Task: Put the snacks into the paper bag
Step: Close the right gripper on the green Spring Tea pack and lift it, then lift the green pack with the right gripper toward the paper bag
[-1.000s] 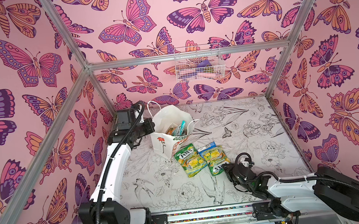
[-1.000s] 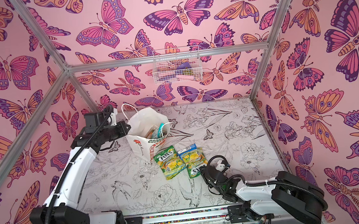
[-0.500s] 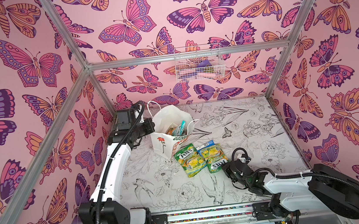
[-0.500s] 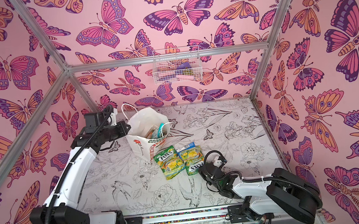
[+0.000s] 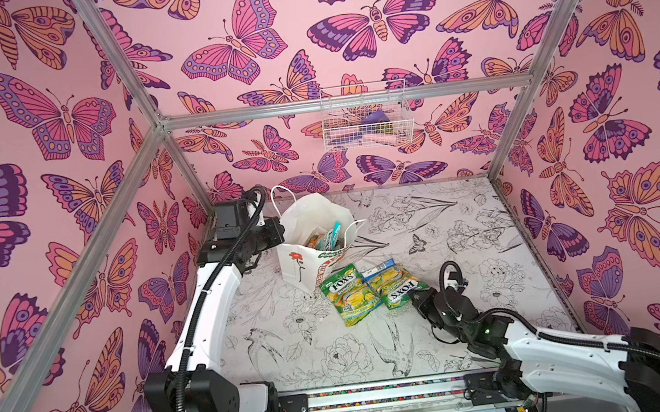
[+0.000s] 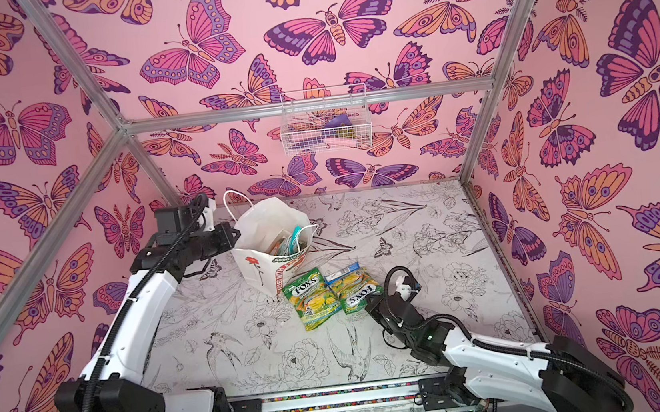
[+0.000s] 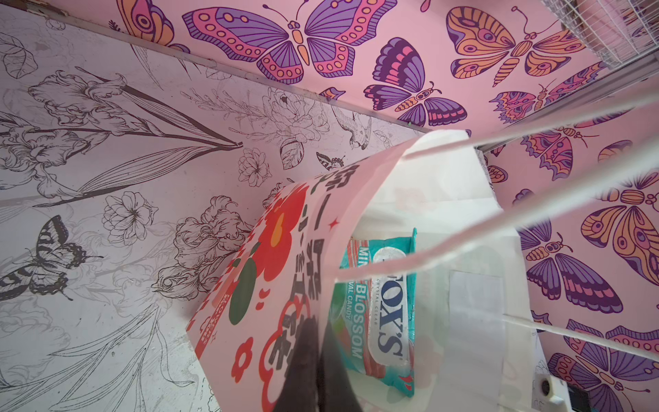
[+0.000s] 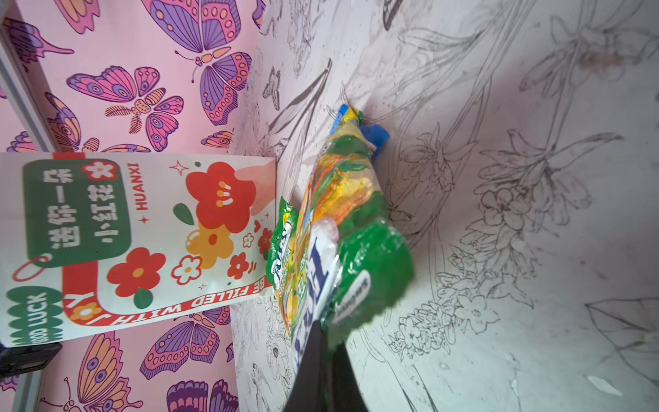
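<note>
The right arm [image 5: 564, 345] lies low over the counter [image 5: 447, 224]. It stretches from its near base toward the middle, with the wrist rolled on its side. The right fingers [image 8: 313, 356] are closed on the near edge of a green bag [image 5: 395, 286], pinching the foil. The other green bag [image 5: 348, 295] lies flat to the left of it, touching it. A blue packet [image 5: 379, 269] shows at the held bag's far edge.

Behind these the paper bag [image 5: 304, 260] stands upright on the counter with its mouth open. A teal bag [image 7: 385, 314] and an orange packet [image 5: 315, 240] sit inside. The left arm [image 5: 209, 303] rises from its near base, bends at the elbow and reaches sideways to the paper bag. The left fingers [image 7: 303, 356] are clamped on the rim of its printed side.

Farthest off, a wire basket [image 5: 365, 122] hangs on the back wall. Its contents are too small to tell.
</note>
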Robot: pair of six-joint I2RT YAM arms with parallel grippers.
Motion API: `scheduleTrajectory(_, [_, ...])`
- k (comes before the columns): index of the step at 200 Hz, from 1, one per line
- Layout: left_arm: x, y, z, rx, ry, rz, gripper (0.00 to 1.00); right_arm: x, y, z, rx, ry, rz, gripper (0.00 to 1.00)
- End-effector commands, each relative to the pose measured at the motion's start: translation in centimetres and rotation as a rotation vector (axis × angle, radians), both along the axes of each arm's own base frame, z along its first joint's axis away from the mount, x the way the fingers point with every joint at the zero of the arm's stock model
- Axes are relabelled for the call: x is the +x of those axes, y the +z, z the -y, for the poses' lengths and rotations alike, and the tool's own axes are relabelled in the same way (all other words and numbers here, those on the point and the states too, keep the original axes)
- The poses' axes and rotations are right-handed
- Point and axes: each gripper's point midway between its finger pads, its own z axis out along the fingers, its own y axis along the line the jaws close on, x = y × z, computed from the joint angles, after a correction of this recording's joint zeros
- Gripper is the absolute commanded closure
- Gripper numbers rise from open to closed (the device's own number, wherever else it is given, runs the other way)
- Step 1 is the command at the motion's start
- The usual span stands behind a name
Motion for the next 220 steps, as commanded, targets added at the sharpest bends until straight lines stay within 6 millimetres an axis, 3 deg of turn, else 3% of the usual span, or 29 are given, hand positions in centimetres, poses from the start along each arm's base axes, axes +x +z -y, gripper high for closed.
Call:
scheduleTrajectory(1, [0.5, 1.5, -0.3, -0.008, 0.012, 0.066, 1.00, 0.5, 1.4, 0.9, -0.067, -0.023, 0.045, 1.00])
scheduleTrajectory(48, [0.6, 1.5, -0.3, -0.008, 0.012, 0.067, 1.00, 0.9, 3.6, 0.1, -0.096, 0.025, 0.095, 1.00])
scheduleTrajectory(140, [0.5, 1.5, -0.3, -0.008, 0.012, 0.067, 1.00, 2.7, 10.1, -2.6, -0.205, 0.135, 0.253, 1.00])
scheduleTrajectory(220, [0.5, 1.5, -0.3, -0.007, 0.012, 0.068, 1.00, 3.3, 13.9, -4.0, -0.221, 0.186, 0.334, 1.00])
